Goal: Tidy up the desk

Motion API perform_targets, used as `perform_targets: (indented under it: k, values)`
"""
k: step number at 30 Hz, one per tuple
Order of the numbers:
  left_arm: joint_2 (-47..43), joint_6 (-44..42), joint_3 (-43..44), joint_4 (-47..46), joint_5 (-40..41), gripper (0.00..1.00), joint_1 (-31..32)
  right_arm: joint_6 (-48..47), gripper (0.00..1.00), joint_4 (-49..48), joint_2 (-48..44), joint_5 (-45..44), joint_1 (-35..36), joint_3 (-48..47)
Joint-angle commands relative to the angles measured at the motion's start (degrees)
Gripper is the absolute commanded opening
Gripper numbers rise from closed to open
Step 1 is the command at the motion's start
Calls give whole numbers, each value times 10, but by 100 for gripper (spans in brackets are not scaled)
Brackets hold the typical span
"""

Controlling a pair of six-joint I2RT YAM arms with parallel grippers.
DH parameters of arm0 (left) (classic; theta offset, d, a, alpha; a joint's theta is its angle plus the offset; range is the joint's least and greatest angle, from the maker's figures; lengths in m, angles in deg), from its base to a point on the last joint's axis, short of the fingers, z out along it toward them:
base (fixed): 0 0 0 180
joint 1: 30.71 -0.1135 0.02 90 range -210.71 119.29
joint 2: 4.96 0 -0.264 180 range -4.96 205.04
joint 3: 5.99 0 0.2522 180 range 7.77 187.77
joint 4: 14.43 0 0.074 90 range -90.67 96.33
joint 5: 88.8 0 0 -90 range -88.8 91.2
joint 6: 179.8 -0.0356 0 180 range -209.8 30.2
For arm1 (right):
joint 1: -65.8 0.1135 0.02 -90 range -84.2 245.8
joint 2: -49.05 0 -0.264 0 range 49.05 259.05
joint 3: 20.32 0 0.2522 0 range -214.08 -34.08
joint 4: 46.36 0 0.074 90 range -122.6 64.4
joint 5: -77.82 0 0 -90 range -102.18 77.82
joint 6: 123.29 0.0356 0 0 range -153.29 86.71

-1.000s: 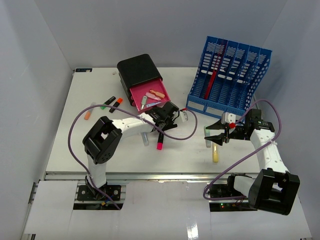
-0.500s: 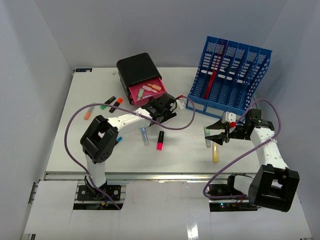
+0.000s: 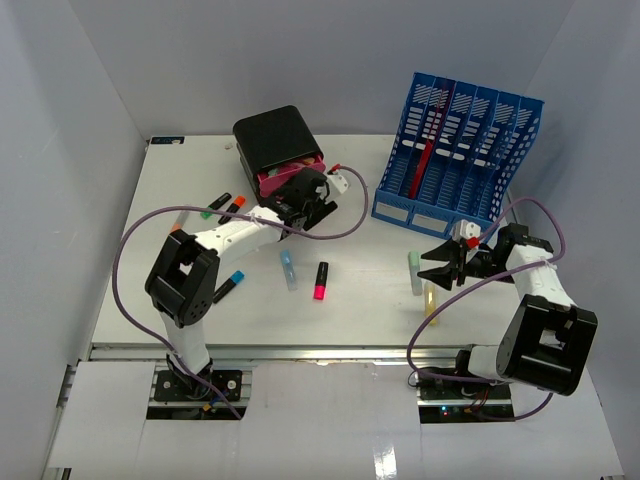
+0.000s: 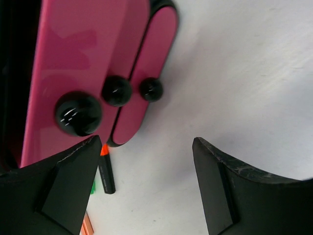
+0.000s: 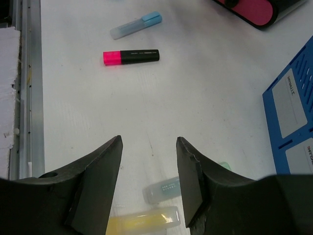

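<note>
Our left claw (image 4: 146, 186) gapes wide and empty, close before the pink knobbed fronts of the black drawer unit (image 3: 275, 140). Our right claw (image 5: 148, 147) stands partly spread, gripping nothing — beneath it lie a green-capped marker (image 5: 166, 188) and a yellow marker (image 5: 146, 220) on the white worktop (image 3: 370, 290), which spans the space between grey walls (image 3: 60, 150).
</note>
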Motion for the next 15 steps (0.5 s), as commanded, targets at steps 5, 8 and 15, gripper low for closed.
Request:
perform_targets:
  k: [5,8,15]
  values:
    - [1,61,76,-3,-53,90,-27,-66,55,62,9,34,-13,-21]
    - [-2,97,82,-2,-64,92,-27,-87,55,84,7,40,-14,-27]
    - [17,136,99,9,-39,98,-32,-168,54,167,9,56,-15,-43]
